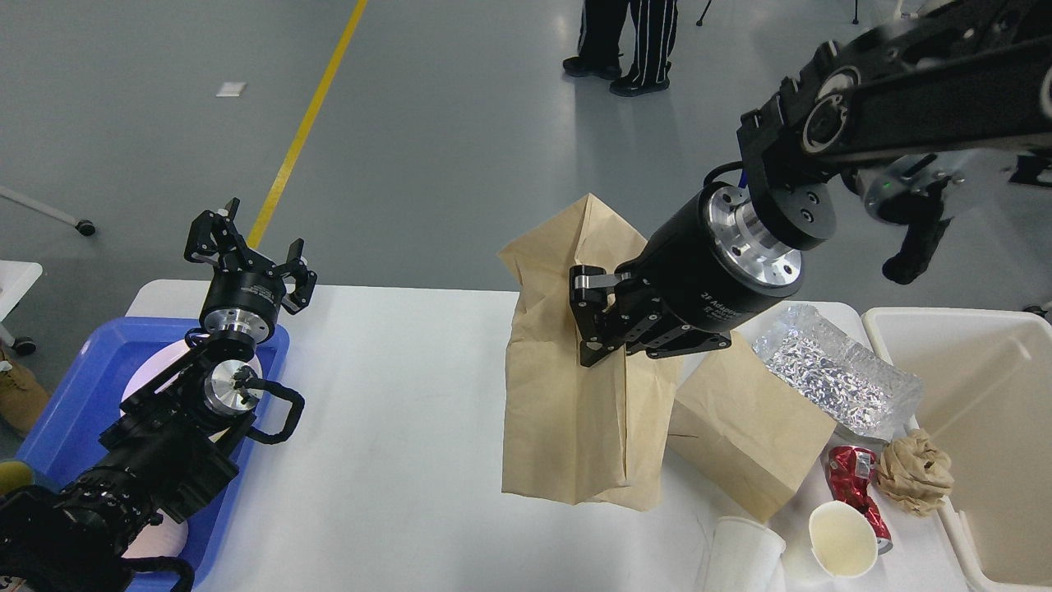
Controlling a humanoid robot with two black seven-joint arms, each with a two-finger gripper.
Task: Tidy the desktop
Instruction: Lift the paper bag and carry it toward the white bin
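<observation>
Brown kraft paper is what our right gripper (593, 316) has clenched: a tall, creased paper bag (575, 395) pinched near its upper part, its mouth end rising above the fingers and its longer lower part hanging below, so the long axis runs roughly top to bottom in the head view. Whether its bottom edge touches the large white rectangular desktop (411, 411) or hangs clear above it, we cannot tell from this angle. The relation that matters, as we judge it, is sideways: the off-white rectangular bin (1011, 460) stands at the desktop's right end, well to the right of the bag, on the same side from which our right arm comes in, so that arm is much the nearer one to carry the bag across. Between bag and bin lie a second flat brown paper bag (748, 427), a crumpled silver foil sheet (838, 382), a crushed red can (855, 485), a balled brown paper wad (915, 470) and white paper cups (838, 538); we should pass over them. Our left gripper (246, 251) stands released, fingers spread and holding nothing, above the far corner of the blue plastic tray (74, 403) at the left end, well apart from all of this.
</observation>
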